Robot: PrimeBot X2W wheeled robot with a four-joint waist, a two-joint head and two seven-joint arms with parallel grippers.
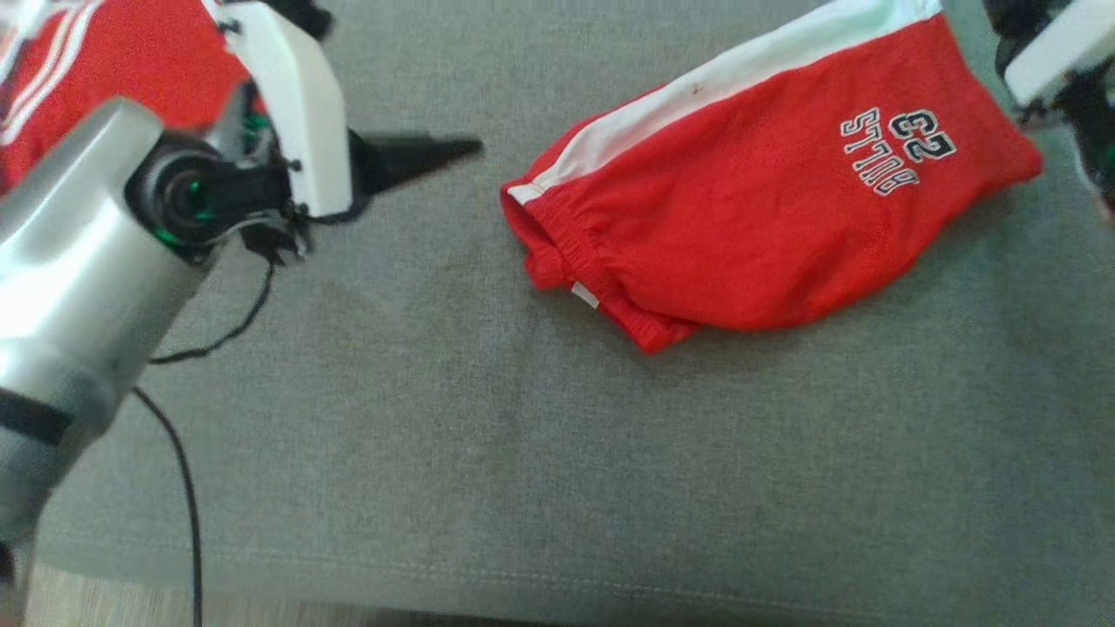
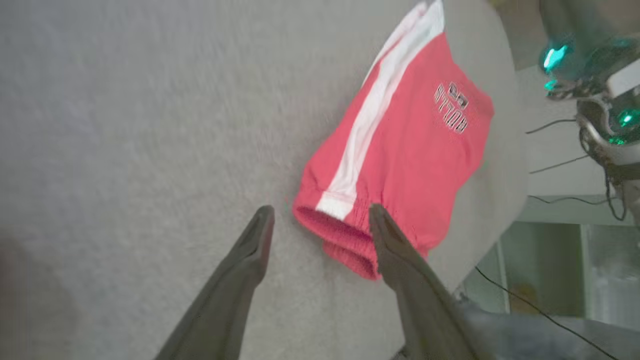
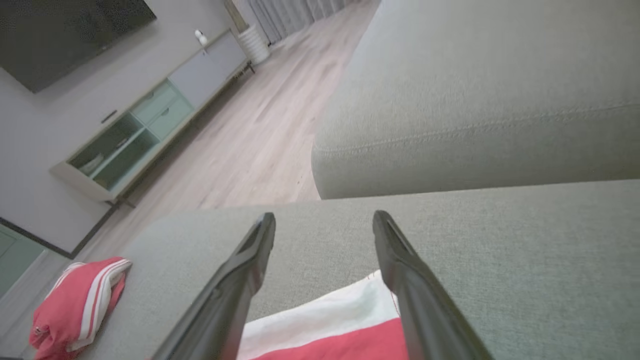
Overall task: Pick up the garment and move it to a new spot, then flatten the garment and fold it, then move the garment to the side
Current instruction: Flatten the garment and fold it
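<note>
Folded and waiting: a red garment with a broad white band and black "23" print lies right of centre on a grey fabric sofa cushion. The folding looks complete, leaving only the move to the side. The left gripper, fingers spread wide, points at the gathered hem, empty and clear of it. The right gripper, equally wide, hovers over the white band, holding nothing. Next, the right gripper alone would need to close on the bundle's right end without spilling the fold.
</note>
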